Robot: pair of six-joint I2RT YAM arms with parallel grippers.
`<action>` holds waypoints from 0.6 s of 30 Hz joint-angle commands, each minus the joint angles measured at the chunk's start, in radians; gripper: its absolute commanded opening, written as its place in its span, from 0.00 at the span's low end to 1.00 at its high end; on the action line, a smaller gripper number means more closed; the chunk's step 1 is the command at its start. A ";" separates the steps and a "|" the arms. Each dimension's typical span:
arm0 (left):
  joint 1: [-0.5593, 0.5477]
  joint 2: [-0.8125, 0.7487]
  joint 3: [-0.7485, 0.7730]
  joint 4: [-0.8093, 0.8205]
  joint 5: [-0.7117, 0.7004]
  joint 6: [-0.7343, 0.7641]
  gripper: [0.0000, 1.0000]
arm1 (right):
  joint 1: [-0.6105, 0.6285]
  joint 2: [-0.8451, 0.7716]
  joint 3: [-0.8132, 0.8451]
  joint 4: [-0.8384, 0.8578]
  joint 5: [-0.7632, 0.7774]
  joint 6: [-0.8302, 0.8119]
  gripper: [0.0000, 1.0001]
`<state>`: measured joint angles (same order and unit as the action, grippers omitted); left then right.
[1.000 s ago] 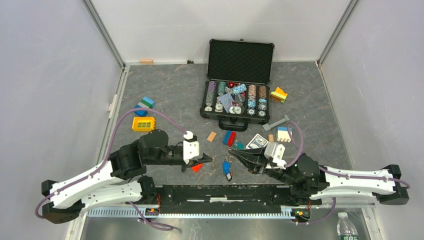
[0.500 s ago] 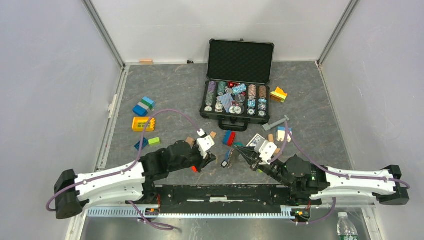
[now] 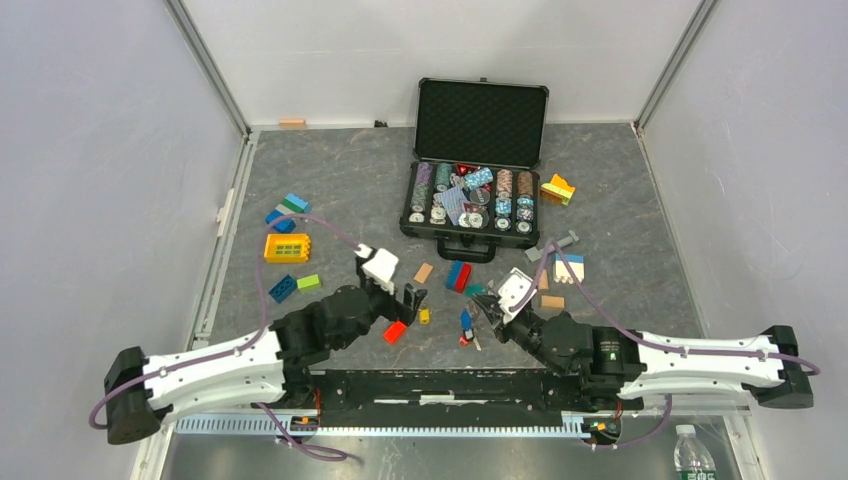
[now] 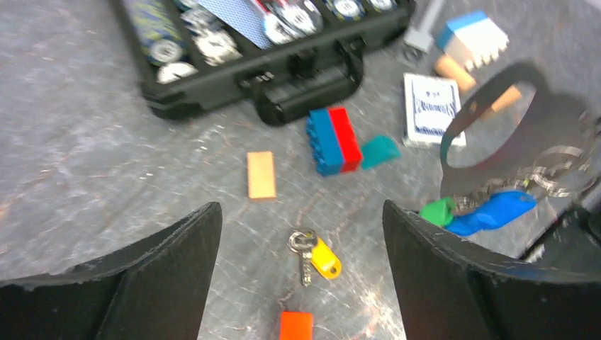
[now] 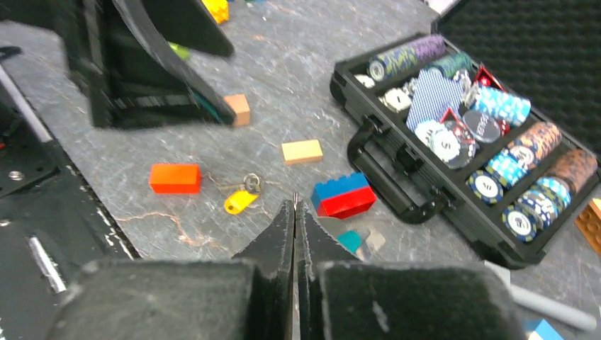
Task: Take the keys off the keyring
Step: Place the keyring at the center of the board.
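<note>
A yellow-tagged key (image 4: 315,256) lies loose on the table with a small ring on its head, between the fingers of my open left gripper (image 4: 301,209) and below them. From above, this key (image 3: 424,316) is just right of the left gripper (image 3: 405,300). My right gripper (image 3: 478,306) is shut on the keyring (image 4: 563,170), and a thin bit of metal shows at its tips (image 5: 294,205). A blue key (image 4: 496,209) and a green key (image 4: 437,211) hang from that ring, and the bunch (image 3: 465,325) dangles just over the table.
An orange block (image 3: 395,332) lies near the yellow key. A blue-and-red block (image 3: 458,275), a wooden piece (image 3: 424,272) and a teal piece (image 4: 380,151) lie just beyond. The open poker chip case (image 3: 470,230) stands behind. More blocks (image 3: 287,246) lie at the left.
My left gripper has opened and moved forward and down, leaving the yellow key on the table. My right gripper has stayed shut and shifted a little with the ring and remaining keys.
</note>
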<state>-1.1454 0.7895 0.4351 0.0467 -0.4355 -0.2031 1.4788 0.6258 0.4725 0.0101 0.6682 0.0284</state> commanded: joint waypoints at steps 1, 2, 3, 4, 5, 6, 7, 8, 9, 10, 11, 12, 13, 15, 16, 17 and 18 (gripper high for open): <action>0.011 -0.127 -0.008 -0.039 -0.228 -0.084 0.94 | -0.041 0.062 0.026 -0.055 0.067 0.093 0.00; 0.012 -0.151 -0.006 -0.079 -0.243 -0.091 0.95 | -0.065 0.085 0.029 -0.068 0.055 0.107 0.00; 0.016 -0.169 -0.002 -0.104 -0.248 -0.095 0.96 | -0.090 0.106 0.032 -0.084 0.034 0.119 0.00; 0.016 -0.184 0.002 -0.133 -0.250 -0.100 0.97 | -0.116 0.132 0.034 -0.102 0.014 0.138 0.00; 0.019 -0.198 0.008 -0.163 -0.255 -0.110 0.97 | -0.142 0.153 0.031 -0.114 0.001 0.155 0.00; 0.018 -0.206 0.018 -0.190 -0.262 -0.123 0.98 | -0.161 0.166 0.025 -0.121 -0.011 0.167 0.00; 0.019 -0.211 0.027 -0.223 -0.270 -0.134 0.99 | -0.178 0.177 0.015 -0.128 -0.018 0.186 0.00; 0.018 -0.214 0.037 -0.248 -0.280 -0.150 0.99 | -0.192 0.182 0.006 -0.136 -0.024 0.205 0.00; 0.018 -0.218 0.044 -0.275 -0.290 -0.162 0.99 | -0.206 0.187 -0.007 -0.150 -0.023 0.225 0.00; 0.019 -0.222 0.053 -0.291 -0.294 -0.173 1.00 | -0.215 0.187 -0.019 -0.166 -0.015 0.251 0.00; 0.018 -0.227 0.060 -0.306 -0.298 -0.184 1.00 | -0.225 0.185 -0.035 -0.190 0.004 0.280 0.00; 0.019 -0.232 0.064 -0.319 -0.296 -0.188 1.00 | -0.230 0.185 -0.048 -0.212 0.022 0.315 0.00; 0.018 -0.235 0.069 -0.327 -0.298 -0.190 1.00 | -0.234 0.186 -0.063 -0.241 0.045 0.343 0.01; 0.018 -0.239 0.075 -0.340 -0.304 -0.195 1.00 | -0.239 0.186 -0.086 -0.301 0.092 0.412 0.02; 0.019 -0.240 0.077 -0.349 -0.308 -0.201 1.00 | -0.239 0.182 -0.095 -0.328 0.112 0.448 0.04; 0.019 -0.241 0.081 -0.357 -0.311 -0.205 1.00 | -0.239 0.179 -0.102 -0.351 0.124 0.474 0.07; 0.018 -0.242 0.086 -0.365 -0.313 -0.210 1.00 | -0.239 0.172 -0.111 -0.368 0.134 0.490 0.12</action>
<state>-1.1297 0.5594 0.4671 -0.2768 -0.6987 -0.3412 1.2434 0.7868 0.4389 -0.1135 0.7597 0.3477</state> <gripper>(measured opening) 0.994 0.059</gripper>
